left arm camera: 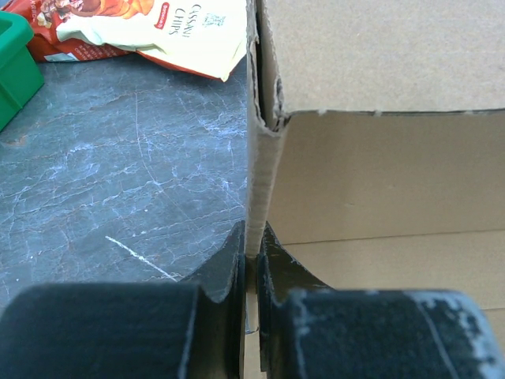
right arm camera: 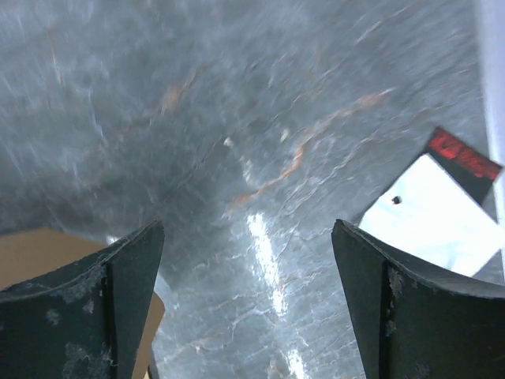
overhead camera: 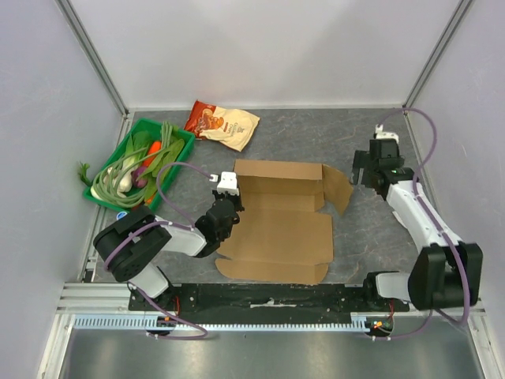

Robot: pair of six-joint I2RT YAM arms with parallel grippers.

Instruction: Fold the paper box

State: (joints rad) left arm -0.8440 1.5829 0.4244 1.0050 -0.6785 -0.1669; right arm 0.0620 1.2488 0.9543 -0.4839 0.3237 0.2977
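Note:
The paper box (overhead camera: 276, 233), plain brown cardboard, lies mostly flat in the middle of the table, with its back panel raised and a side flap (overhead camera: 338, 188) sticking out at the right. My left gripper (overhead camera: 233, 197) is at the box's left edge, shut on the thin upright cardboard wall (left arm camera: 264, 158). That wall runs straight up between the fingers (left arm camera: 229, 260). My right gripper (overhead camera: 359, 175) hovers just right of the right flap, open, with only grey table between its fingers (right arm camera: 134, 268). A corner of the cardboard (right arm camera: 39, 253) shows behind its left finger.
A green basket (overhead camera: 180, 142) of vegetables sits at the back left. A cream-and-red snack bag (overhead camera: 223, 124) lies behind the box, also visible in the left wrist view as the snack bag (left arm camera: 158, 31). A white tag (right arm camera: 434, 213) lies on the table beyond the right gripper.

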